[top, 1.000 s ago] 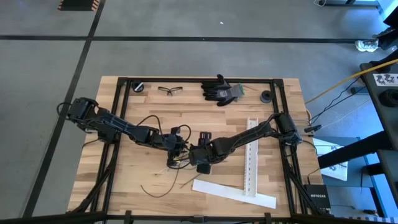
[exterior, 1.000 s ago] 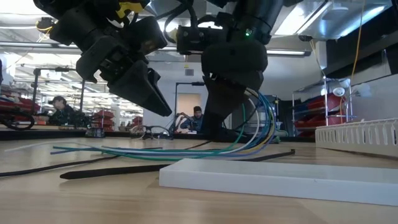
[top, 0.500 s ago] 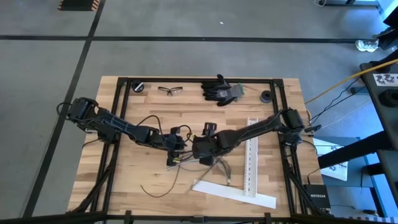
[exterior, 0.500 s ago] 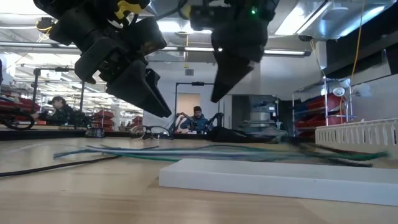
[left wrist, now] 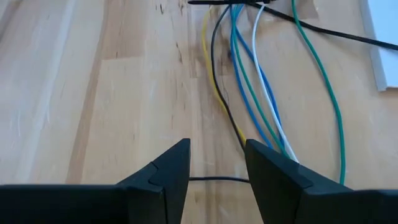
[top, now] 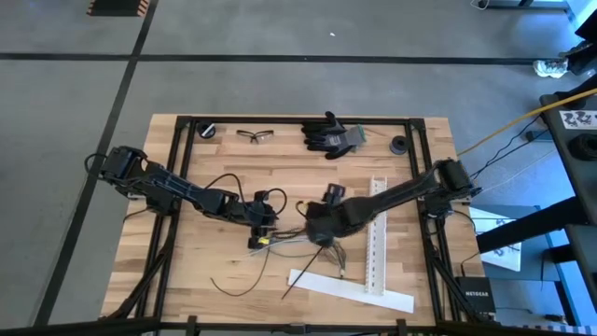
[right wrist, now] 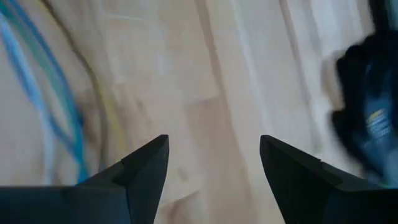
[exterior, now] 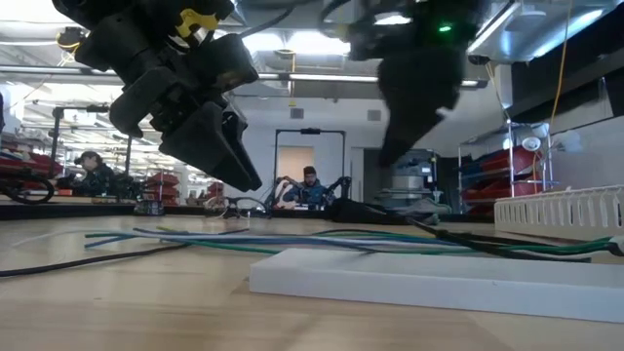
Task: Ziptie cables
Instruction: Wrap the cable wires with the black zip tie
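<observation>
The cables [exterior: 292, 240] are seen lying loose on the surface [exterior: 117, 302], below and between both tools. The left tool [left wrist: 214, 168] is held parted, empty, just short of them; the right tool [right wrist: 214, 165] is held parted, empty, above.

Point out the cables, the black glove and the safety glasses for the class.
cables [left wrist: 252, 81]: left wrist view, on a blue wire.
black glove [top: 328, 135]: high view, its palm.
safety glasses [top: 256, 135]: high view, the frame's bridge.
</observation>
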### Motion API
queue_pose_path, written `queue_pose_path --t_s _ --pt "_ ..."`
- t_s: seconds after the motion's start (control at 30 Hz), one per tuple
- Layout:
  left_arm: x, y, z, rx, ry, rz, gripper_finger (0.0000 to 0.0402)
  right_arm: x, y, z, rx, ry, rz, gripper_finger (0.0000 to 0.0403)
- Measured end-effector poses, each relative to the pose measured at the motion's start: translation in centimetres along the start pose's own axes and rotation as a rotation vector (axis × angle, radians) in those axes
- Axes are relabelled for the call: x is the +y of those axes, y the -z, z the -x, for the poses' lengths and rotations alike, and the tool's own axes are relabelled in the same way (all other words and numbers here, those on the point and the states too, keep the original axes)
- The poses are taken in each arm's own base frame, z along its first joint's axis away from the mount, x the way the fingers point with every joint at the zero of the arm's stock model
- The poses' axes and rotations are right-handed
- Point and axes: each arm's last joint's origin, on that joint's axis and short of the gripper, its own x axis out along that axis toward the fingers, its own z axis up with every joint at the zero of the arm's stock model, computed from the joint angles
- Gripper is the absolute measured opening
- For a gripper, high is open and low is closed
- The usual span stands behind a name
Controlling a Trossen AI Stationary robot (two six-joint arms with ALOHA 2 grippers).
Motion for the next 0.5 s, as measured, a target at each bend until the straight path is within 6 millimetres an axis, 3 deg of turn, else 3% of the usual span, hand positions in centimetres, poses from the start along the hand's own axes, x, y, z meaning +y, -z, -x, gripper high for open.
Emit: queue_pose_path --t_s 0.23,0.5 --pt "0.0 -0.3 0.0 -0.026 0.001 -0.010 0.0139 0.3 5.4 1.6 -0.123 -0.211 -0.211 0.0239" --pt "0.2 -1.3 0.0 -0.128 -0.002 -0.013 0.0139 3.1 9.4 2.2 -0.011 -0.384 -0.245 0.0239"
